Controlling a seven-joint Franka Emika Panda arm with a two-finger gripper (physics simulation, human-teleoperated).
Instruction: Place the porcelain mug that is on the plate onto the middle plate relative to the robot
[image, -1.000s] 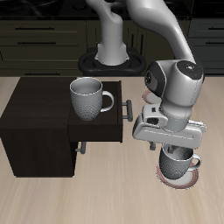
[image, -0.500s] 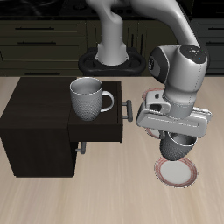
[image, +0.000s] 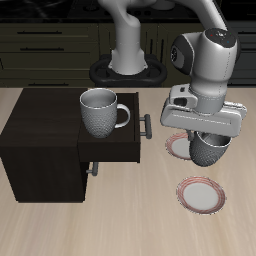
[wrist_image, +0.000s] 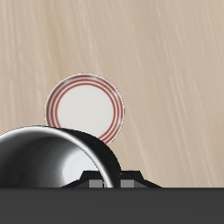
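Note:
The porcelain mug (image: 209, 150), grey-white and speckled, hangs above the table with my gripper (image: 205, 134) shut on its rim. The plate (image: 203, 195) it stood on lies bare nearer the table's front edge. A second alike saucer (image: 178, 147), farther back, is partly hidden behind the mug; I take it for the middle plate. The mug hangs beside and slightly over that saucer's edge. In the wrist view the mug's dark rounded wall (wrist_image: 52, 157) fills the space by my fingers (wrist_image: 92, 182), and a bare ringed saucer (wrist_image: 85, 107) lies beyond it.
A bigger-looking grey-white mug (image: 100, 111) stands in the open drawer of a dark wooden cabinet (image: 45, 140) whose drawer front and handle (image: 146, 126) jut toward the saucers. The robot base (image: 128, 68) stands behind, in front of dark kitchen cupboards.
My gripper has lifted the mug off the front saucer and carried it up and back toward the farther saucer. The front saucer is now bare.

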